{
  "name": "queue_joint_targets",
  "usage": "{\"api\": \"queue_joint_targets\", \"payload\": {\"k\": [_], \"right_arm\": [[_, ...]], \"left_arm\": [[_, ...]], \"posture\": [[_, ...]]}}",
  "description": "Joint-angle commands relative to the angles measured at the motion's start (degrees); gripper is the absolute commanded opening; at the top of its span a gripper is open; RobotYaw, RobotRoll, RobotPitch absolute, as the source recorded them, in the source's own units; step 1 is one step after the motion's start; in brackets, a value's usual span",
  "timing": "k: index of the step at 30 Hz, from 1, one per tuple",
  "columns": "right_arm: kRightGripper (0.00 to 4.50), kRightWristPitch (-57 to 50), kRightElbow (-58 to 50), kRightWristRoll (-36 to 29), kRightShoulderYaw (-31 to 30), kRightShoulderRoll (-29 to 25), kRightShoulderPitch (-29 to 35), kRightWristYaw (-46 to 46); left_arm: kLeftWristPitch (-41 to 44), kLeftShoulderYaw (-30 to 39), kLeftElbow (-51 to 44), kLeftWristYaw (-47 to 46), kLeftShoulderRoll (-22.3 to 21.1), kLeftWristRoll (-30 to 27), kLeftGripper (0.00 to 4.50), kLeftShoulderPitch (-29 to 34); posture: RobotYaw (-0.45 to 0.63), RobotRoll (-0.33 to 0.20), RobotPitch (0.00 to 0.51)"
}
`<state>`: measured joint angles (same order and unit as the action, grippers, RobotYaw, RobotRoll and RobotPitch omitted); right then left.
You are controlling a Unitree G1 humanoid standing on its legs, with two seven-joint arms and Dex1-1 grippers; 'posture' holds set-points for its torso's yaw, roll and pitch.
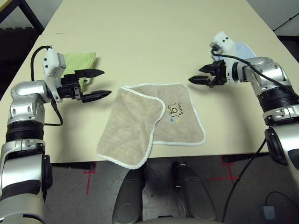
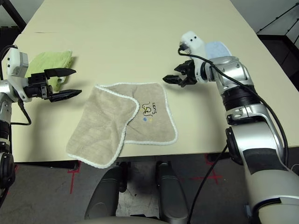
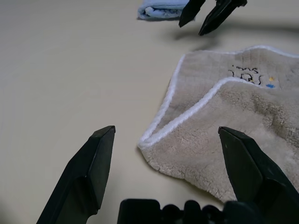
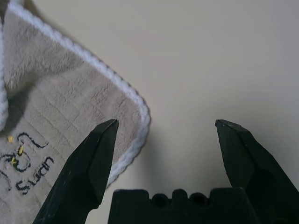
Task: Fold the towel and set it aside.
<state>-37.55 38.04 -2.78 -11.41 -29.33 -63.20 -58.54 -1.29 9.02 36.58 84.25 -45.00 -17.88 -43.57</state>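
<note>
Both my pincers spread wide and empty, the towel (image 1: 149,122) lying between them near the table's (image 1: 154,42) front edge.

My right wrist camera catches the dark stitched lettering and the white-edged corner under my right gripper (image 4: 163,135); my left wrist camera shows the doubled fold beside my left gripper (image 3: 166,140) and the light blue towel (image 3: 161,9) beyond. From the head, bare tabletop stretches behind; the green towel (image 1: 80,60) sits behind my left fingers. The beige terry is folded unevenly, one flap overlapping, its lower corner at the table edge.
</note>
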Motion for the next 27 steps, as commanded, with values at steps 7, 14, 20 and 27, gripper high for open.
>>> {"api": "queue_joint_targets", "payload": {"k": [7,14,20,27], "right_arm": [[4.5,1.09,0.31,3.35,-3.58,2.2,-0.61,-0.49],[4.5,2.32,1.71,5.61,-5.46,4.7,-1.06,0.58],[4.5,2.94,4.05,7.1,-5.7,5.75,-1.62,1.23],[2.55,3.2,6.66,7.54,-5.52,6.45,-2.24,0.92]], "left_arm": [[0.41,-0.25,-0.86,0.0,-0.31,-0.68,4.48,1.26],[0.58,-0.42,-0.4,0.12,-0.52,-0.44,4.48,0.98],[0.85,-0.51,-0.38,0.11,-0.7,-0.28,4.48,1.08],[0.78,-0.56,-0.1,0.11,-0.84,-0.07,4.5,1.22]], "posture": [[0.04,0.0,0.24],[0.04,0.0,0.243],[0.04,0.0,0.247],[0.05,0.0,0.25]]}}
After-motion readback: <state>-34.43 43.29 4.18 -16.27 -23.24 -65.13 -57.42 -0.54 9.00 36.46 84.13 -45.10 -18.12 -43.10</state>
